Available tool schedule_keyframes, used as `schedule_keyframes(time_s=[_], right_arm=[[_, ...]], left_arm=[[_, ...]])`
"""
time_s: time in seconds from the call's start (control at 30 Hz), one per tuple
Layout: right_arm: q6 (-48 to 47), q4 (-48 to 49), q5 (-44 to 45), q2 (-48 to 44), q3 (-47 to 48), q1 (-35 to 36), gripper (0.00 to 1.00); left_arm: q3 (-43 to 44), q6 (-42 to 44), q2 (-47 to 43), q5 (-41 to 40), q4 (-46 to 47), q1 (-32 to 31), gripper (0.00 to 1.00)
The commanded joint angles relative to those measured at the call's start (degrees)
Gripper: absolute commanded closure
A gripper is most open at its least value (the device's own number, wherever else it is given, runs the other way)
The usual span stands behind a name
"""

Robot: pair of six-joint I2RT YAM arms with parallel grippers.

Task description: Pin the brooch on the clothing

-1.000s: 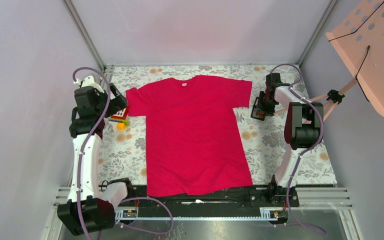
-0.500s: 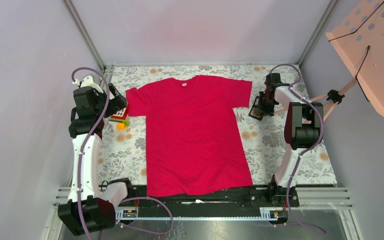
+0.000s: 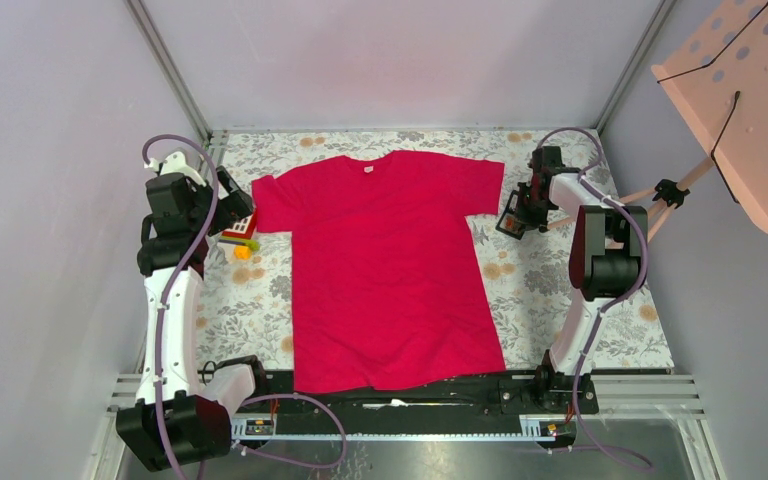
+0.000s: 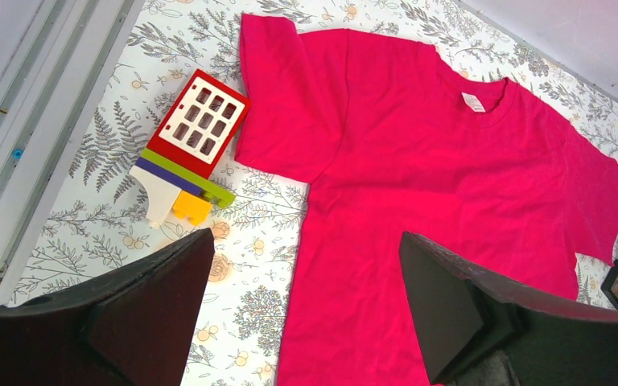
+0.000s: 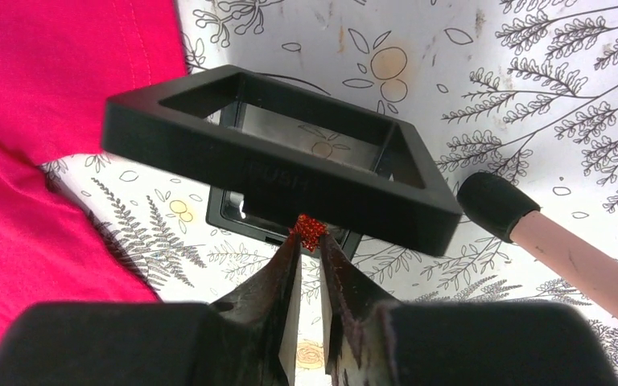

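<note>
**Brooch (image 5: pixel 308 231) pinched just off the shirt's (image 3: pixel 385 270) right sleeve**

The left gripper (image 4: pixel 306 236) hangs wide open by the shirt's left sleeve, holding nothing. A toy block house (image 4: pixel 193 149) sits beside that sleeve. The neck label (image 4: pixel 473 102) is too small to read. The right gripper (image 5: pixel 310 241) has the tiny orange brooch nipped at its tips just right of the shirt, next to a black case (image 5: pixel 290 177) stamped "PUSH". Shirt's to its left, so I'd guess a leftward carry.

left arm (image 3: pixel 173 300): raised, jaws wide apart; right arm (image 3: pixel 605 255): reaching far, jaws pinched together
</note>
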Motion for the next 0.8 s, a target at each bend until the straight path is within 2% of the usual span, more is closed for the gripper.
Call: schedule_keyframes(time_s=[0.0, 0.23, 0.63, 0.77], right_arm=[[-0.30, 1.37, -1.09, -4.86, -1.58, -0.11, 0.85], [-0.35, 3.37, -2.94, -6.85, -2.51, -0.11, 0.90], [-0.55, 4.72, -3.29, -7.48, -3.41, -0.12, 0.91], [-0.71, 6.52, -4.66, -8.52, -4.39, -0.17, 0.94]], left_arm=[[0.84, -0.20, -0.69, 1.19, 2.75, 0.52, 0.07], [0.88, -0.29, -0.61, 1.31, 2.72, 0.60, 0.07], [0.73, -0.33, -0.56, 1.45, 2.94, 0.68, 0.07], [0.68, -0.38, -0.54, 1.57, 2.94, 0.77, 0.07]])
